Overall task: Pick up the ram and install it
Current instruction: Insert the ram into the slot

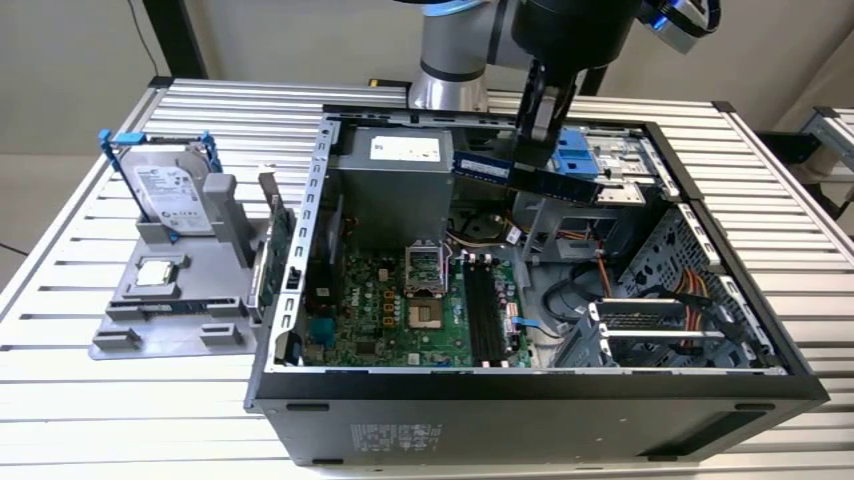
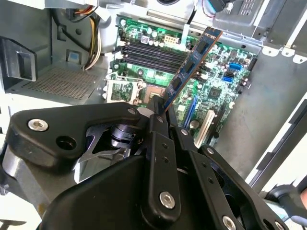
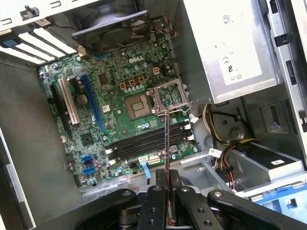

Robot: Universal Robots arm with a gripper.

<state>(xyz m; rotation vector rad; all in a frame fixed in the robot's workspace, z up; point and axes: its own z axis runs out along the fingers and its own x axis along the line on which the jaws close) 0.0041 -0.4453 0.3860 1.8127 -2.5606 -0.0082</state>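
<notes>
1. The ram, a long, narrow blue-green circuit-board stick with dark chips (image 1: 523, 177), hangs in the air above the open black and grey metal computer case (image 1: 534, 400). It stands on edge. Its long axis is nearly level, dipping slightly toward the exterior view's right.
2. In the second wrist view the ram (image 2: 192, 67) reaches out over the green motherboard (image 2: 220, 86). In the first wrist view it appears edge-on as a thin line (image 3: 166, 143) in front of the row of black memory slots (image 3: 139, 143).
3. The case sits on a ribbed silver metal surface (image 1: 80, 420), with a pale wall behind. On the exterior view's left, a grey plastic holder (image 1: 160, 320) carries an upright silver hard drive in a blue frame (image 1: 167, 190) and a small square silver chip (image 1: 158, 270).
4. The black two-fingered end effector (image 1: 537, 150) is clamped on the ram from above. In the exterior view the stick juts out to both sides of the fingers (image 3: 184, 201).
</notes>
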